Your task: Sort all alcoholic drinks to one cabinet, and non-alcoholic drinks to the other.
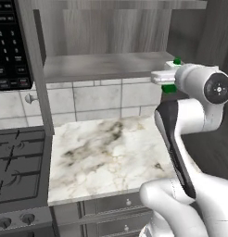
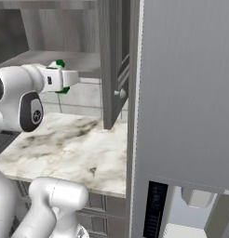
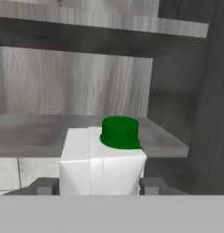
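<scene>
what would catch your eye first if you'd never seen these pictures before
The white carton with a green cap stands out first, held between the fingertips of the gripper just in front of the open cabinet's lower shelf. Next comes the bare marble counter below it, with the black stove at its left. In the right base view, a tall grey panel takes up the right half.

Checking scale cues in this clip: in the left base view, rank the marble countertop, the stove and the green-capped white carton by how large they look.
1. Marble countertop, largest.
2. Stove, smaller, though the frame edge crops it, so this is unsure.
3. Green-capped white carton, smallest; mostly hidden behind the claw, which is closed on it.
</scene>
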You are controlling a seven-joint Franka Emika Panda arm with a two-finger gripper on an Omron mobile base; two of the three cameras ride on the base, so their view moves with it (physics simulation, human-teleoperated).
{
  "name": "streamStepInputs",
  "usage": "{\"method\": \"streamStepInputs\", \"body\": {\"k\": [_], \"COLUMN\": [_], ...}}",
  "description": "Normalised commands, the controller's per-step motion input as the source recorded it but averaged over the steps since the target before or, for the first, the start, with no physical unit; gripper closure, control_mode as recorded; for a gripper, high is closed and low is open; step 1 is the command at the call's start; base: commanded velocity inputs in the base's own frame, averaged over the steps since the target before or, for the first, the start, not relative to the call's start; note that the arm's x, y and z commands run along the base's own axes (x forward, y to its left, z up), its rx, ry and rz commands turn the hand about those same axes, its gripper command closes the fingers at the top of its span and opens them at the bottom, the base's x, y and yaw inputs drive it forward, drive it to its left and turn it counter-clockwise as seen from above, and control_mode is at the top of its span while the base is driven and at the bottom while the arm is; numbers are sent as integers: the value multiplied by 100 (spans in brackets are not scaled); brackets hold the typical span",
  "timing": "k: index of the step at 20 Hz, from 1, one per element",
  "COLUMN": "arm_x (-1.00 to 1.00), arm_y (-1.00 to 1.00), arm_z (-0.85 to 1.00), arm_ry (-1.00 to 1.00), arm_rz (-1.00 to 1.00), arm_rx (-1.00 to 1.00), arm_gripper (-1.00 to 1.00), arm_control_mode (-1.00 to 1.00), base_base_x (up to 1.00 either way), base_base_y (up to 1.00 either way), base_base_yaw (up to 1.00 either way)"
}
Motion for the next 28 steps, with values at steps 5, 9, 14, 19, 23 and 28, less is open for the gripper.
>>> {"method": "streamStepInputs", "body": {"k": [5, 9, 14, 19, 23, 28], "arm_x": [6, 34, 47, 46, 42, 47], "arm_y": [-24, -30, -15, 0, 0, 0], "arm_z": [33, 6, 0, 0, 0, -1], "arm_ry": [0, 0, 0, 0, 0, 0], "arm_rz": [-1, 0, 0, 0, 0, 0], "arm_rx": [0, 2, 5, 5, 3, 1], "arm_gripper": [100, 100, 100, 100, 100, 100], "arm_control_mode": [-100, -100, -100, -100, -100, -100], "base_base_x": [0, 0, 0, 0, 0, 0], "base_base_y": [0, 0, 0, 0, 0, 0], "base_base_yaw": [0, 0, 0, 0, 0, 0]}}
